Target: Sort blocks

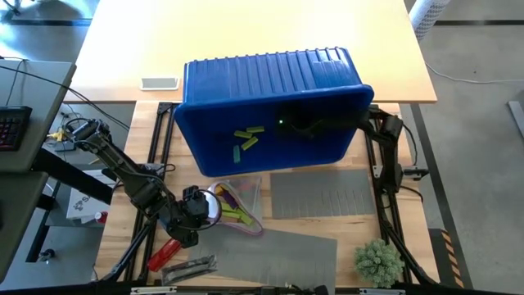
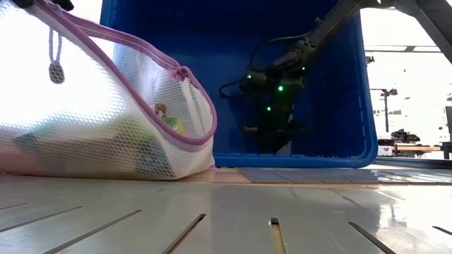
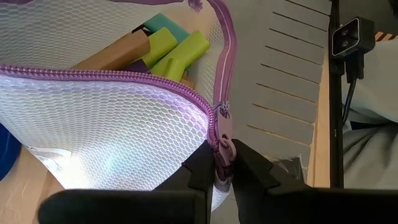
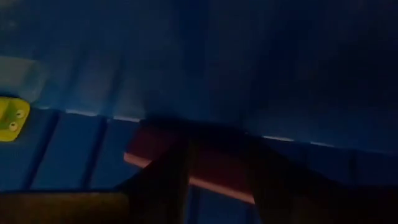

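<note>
High view: big blue bin sits tipped on its side at the back of the table, open mouth facing the front. Right arm reaches in from the right, w/ the right gripper deep inside the bin. Three lime blocks lie loose on the bin's lower wall, just left of that gripper. Two grey mats lie flat in front of the bin.

Mesh bag, white netting w/ purple zip edge, lies front-left betw. bin and the near mat. Left gripper is at the bag's left edge. Left wrist view shows its fingers clenched tight on the bag's zipper pull, holding the bag's mouth up and open. Inside the bag: lime, teal, tan and purple blocks heaped together.

Right wrist view is dark, inside the bin: right gripper w/ fingers parted, a dark red block lying across betw. them on the bin wall. Fingers stand partly apart; can't tell if they touch the block or are clear of it. One lime block sits well off to the side of it.

Low view: bag bulges at left, bin behind, right arm's green lights glow inside.

Smaller bits at the front-left edge: red tool, near the left arm, and a green fuzzy plant at front-right.
</note>
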